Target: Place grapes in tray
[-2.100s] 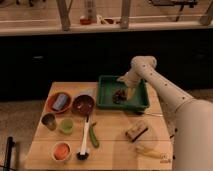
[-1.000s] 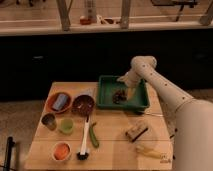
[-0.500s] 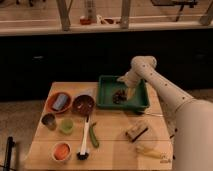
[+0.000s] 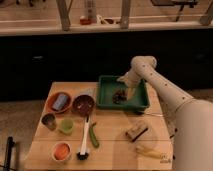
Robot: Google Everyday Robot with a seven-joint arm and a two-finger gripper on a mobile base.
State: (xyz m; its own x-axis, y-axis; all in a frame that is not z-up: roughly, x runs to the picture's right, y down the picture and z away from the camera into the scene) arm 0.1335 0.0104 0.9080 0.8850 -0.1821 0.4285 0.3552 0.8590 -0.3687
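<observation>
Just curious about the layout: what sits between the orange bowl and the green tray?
A dark maroon bowl, seen in the camera view. The hand is over the tray, close to the grapes.

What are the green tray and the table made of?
The tray looks like plastic: it is one even green colour with smooth, sloping walls, probably moulded. The table looks like wood, with a pale tan, matte top, though I can't make out any grain. The grapes lie inside the tray, and the gripper hangs just above them.
</observation>
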